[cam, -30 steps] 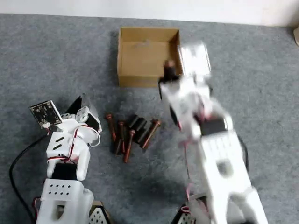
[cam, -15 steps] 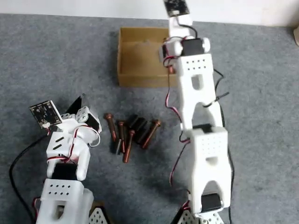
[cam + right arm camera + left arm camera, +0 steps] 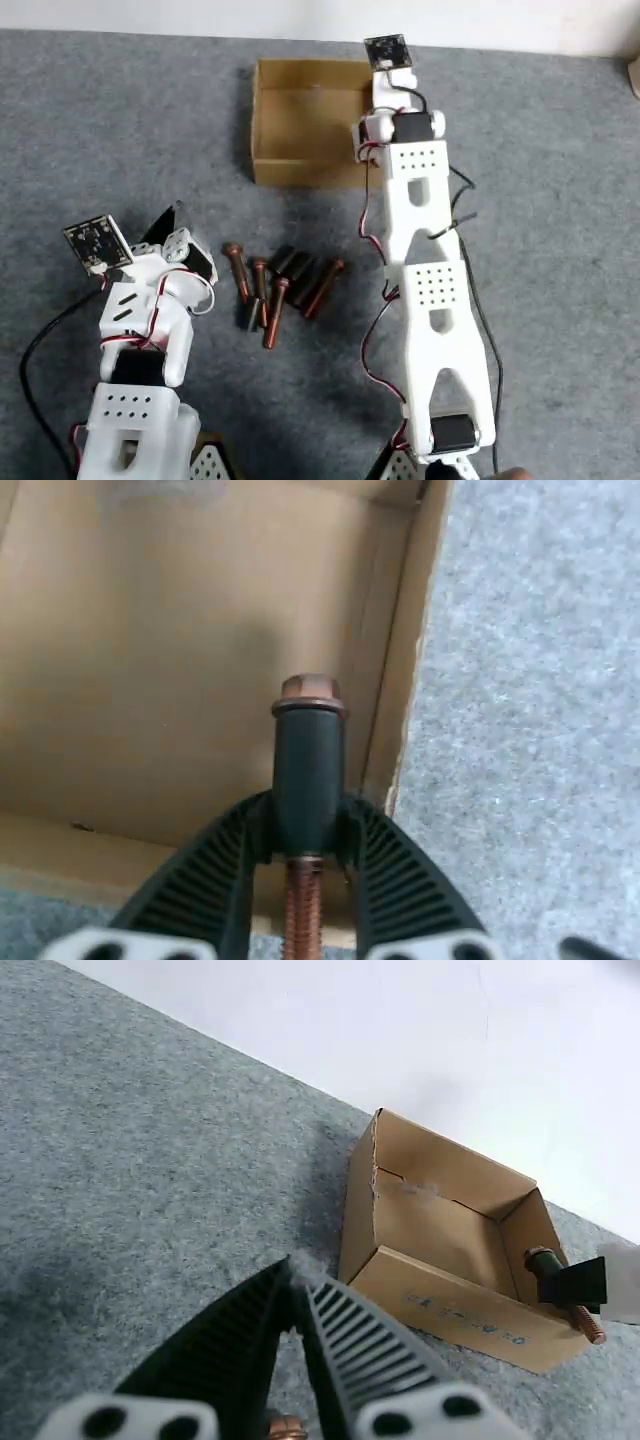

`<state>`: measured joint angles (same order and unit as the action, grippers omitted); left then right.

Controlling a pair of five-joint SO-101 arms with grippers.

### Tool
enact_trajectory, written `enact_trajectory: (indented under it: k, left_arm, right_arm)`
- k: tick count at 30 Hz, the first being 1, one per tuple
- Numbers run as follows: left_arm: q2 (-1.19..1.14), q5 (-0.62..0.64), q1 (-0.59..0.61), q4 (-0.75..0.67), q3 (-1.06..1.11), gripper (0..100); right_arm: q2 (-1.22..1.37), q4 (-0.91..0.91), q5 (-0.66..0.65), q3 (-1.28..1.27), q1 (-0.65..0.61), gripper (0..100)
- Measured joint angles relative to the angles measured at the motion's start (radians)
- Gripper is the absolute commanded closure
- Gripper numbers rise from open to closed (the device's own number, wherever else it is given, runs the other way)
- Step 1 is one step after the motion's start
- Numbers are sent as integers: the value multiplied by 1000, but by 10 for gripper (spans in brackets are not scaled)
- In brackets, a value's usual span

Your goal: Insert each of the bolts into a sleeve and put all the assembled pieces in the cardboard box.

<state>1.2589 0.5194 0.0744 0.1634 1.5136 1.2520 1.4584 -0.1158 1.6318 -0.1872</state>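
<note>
Where R fingers (image 3: 205, 872) clamp sleeve (image 3: 309, 770), bolt (image 3: 310, 691) shank mostly hidden; L fingers (image 3: 238, 1338) together.

White perforated arms (image 3: 430, 290), red-and-black cables (image 3: 372, 345), ribbed black hands (image 3: 297, 1285).

Matt cardboard box (image 3: 150, 630); coppery metal bolt (image 3: 310, 690); matt black sleeve (image 3: 308, 780); fuzzy grey carpet (image 3: 540, 680)

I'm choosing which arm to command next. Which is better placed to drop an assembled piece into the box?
Right. The right gripper is shut on a bolt in its sleeve, held over the box. The left gripper is shut, off beside the loose bolts.
</note>
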Motion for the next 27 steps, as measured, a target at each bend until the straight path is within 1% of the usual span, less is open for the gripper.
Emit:
enact_trajectory:
  k: [12,18,27]
  left_arm:
    - [0,0,0,0,0,993]
    - [0,0,0,0,0,993]
    - [0,0,0,0,0,993]
  right_arm:
    - [0,0,-3,5,0,994]
    - [0,-32,-3,5,-15,994]
    - [6,-173,-3,5,-18,994]
